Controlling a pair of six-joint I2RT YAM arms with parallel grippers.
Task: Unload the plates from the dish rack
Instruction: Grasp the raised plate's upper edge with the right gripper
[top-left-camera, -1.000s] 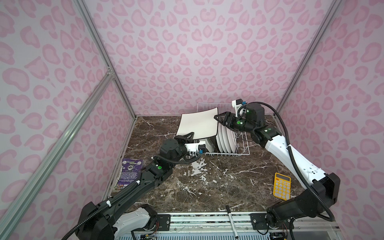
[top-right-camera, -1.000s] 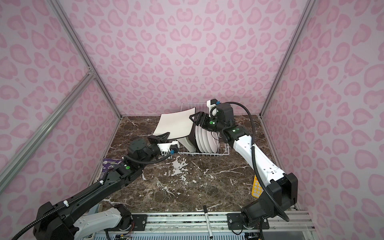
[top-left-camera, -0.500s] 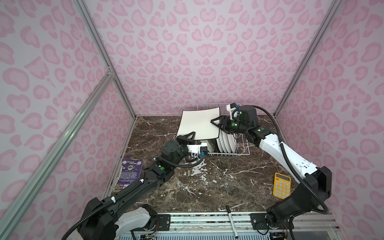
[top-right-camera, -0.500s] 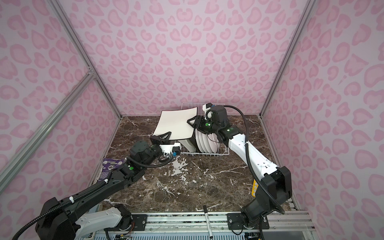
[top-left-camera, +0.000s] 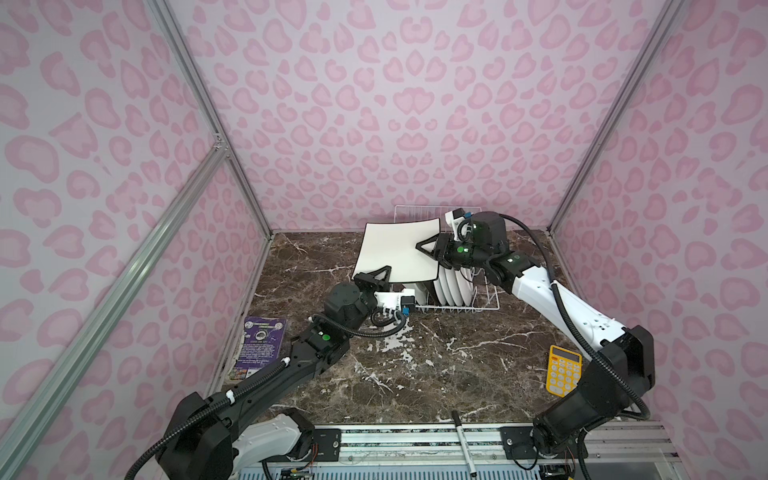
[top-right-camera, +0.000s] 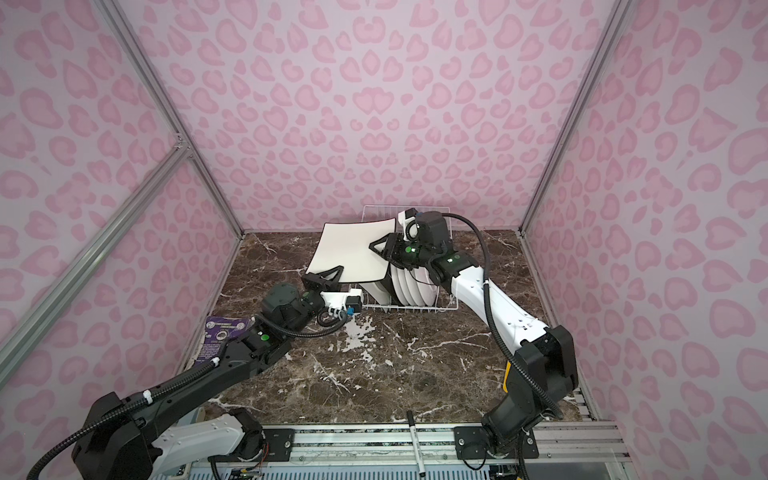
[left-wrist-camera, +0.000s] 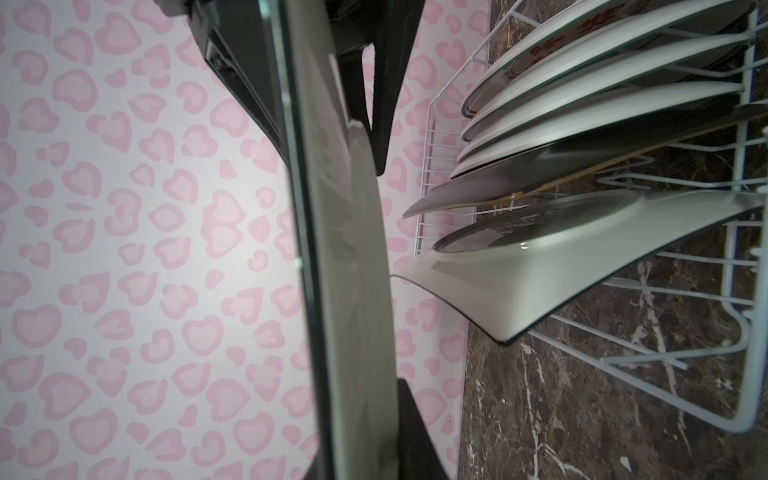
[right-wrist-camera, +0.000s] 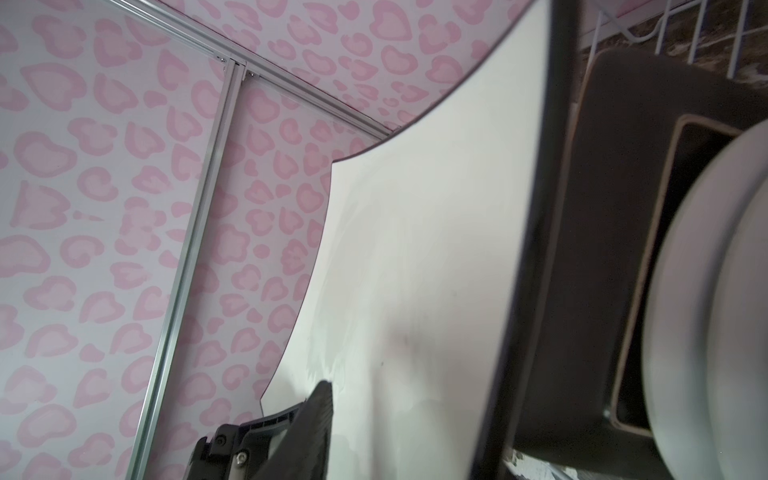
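So: the square white plate (top-left-camera: 399, 249) is out of the dish rack (top-left-camera: 465, 309) and held in the air above the rack's left end. It's tilted, with the broad face toward the top cameras and the top edge leaning toward the back wall.

The left gripper (top-left-camera: 379, 275) has its fingers clenched on the plate's lower edge, close to the corner nearest the left arm. The right gripper (top-left-camera: 428, 248) sits at the plate's right-hand edge. One finger lies across the front face and the other is hidden behind, so I can't tell whether they pinch the plate or merely bracket it.

Key relation: the plate spans between the two grippers, left low and right higher, so that line runs roughly arm to arm. The rack and the other plates lie just beneath and behind it: a second square white plate (left-wrist-camera: 540, 270), a dark square plate (left-wrist-camera: 519, 174), then the round plates (top-left-camera: 451, 286), all standing in the prongs. In the left wrist view the racked white plate's corner comes just beside the held plate. Touching or apart, can't tell.

My read: set-down has to go toward the bare worktop (top-left-camera: 436, 374) on the near side of the rack, moving off that corner first. The left arm is nearer that space. Risk: the plate twists if the two grips pull differently.
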